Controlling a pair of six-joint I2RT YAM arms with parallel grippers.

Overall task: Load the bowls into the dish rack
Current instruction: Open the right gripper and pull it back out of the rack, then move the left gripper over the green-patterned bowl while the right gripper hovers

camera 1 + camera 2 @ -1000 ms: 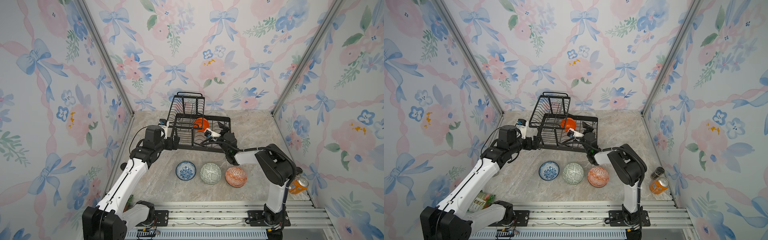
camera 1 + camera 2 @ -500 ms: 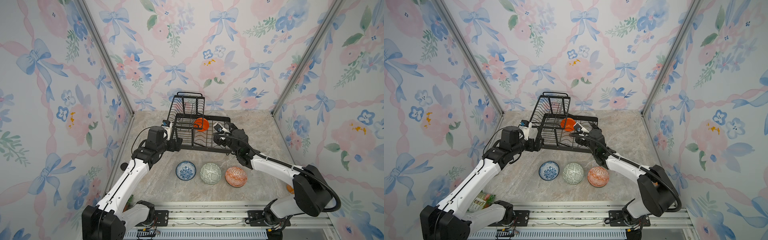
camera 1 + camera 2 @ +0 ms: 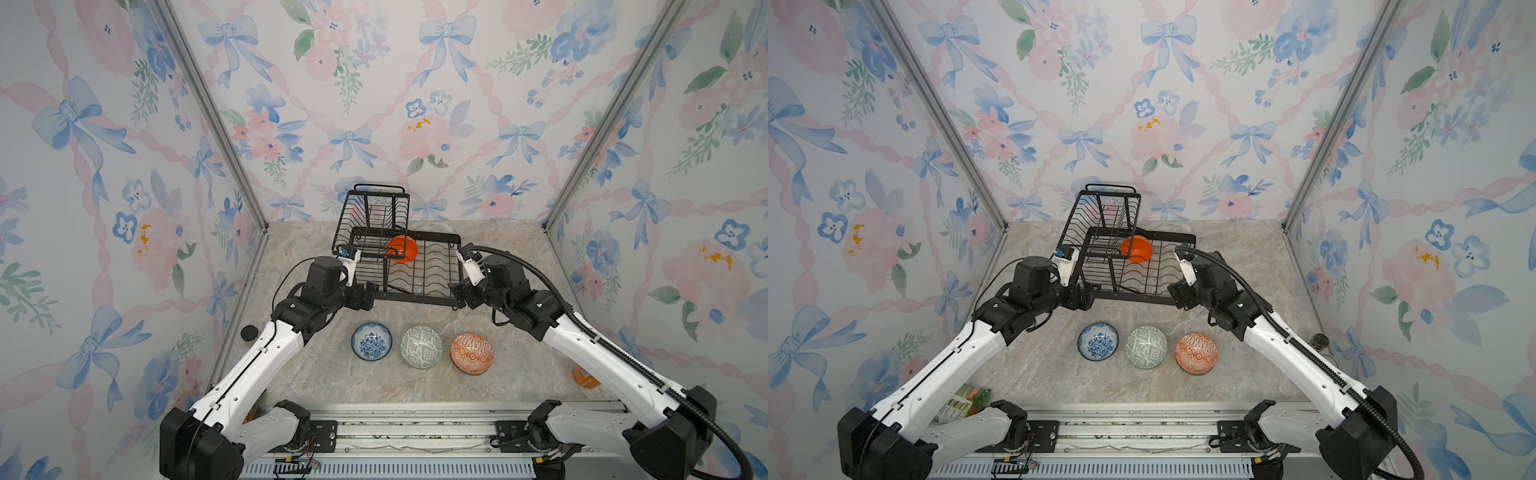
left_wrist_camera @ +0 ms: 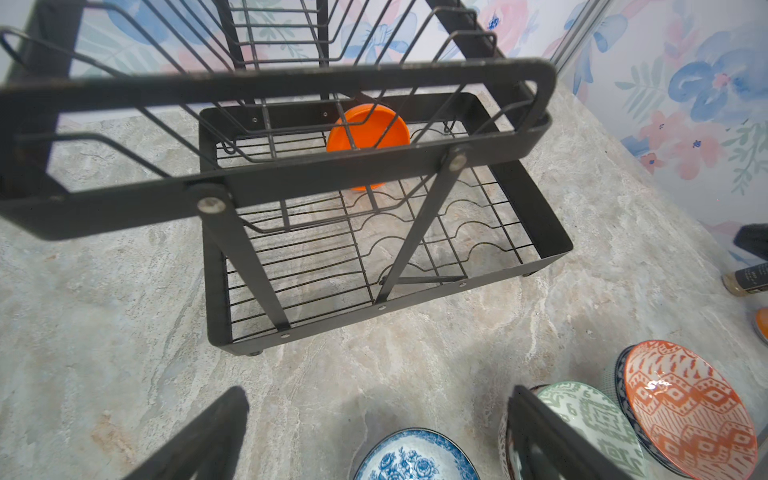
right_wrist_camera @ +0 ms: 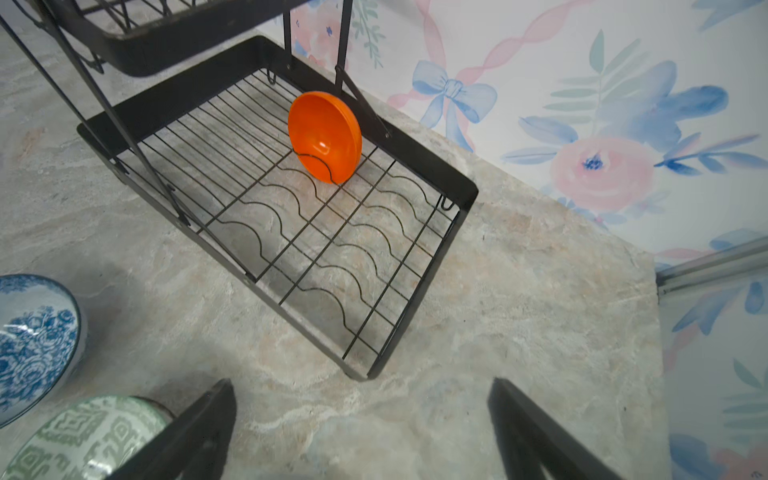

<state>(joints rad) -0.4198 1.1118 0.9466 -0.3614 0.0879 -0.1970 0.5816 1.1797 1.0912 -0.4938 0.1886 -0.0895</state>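
Three bowls are sitting mouth-up in a close row on the table in the lower middle of both top views: the blue-and-white bowl at left, the grey-green bowl in the middle, the orange-and-white bowl at right. A fourth, the plain orange bowl, is standing on edge in a slot at the back of the dish rack, which is filling the centre of the frame just behind the row.

They are looking like glazed ceramic — a highlight is glinting on the orange-and-white one in the left wrist view — so I am judging them stiff, weighty for their size, slick under the pads and apt to chip against the wire. The surest hold is probably over the rim, one finger inside the wall and one outside; with neighbours crowding, the outer side of an end bowl is offering the clearest way in.

The rack is black wire: a wide lower tray of wavy slots and a smaller raised basket toward its upper left.

The left gripper is hanging wide open and empty at the rack's near left corner; the right gripper is gaping too, holding nothing, at the near right corner.
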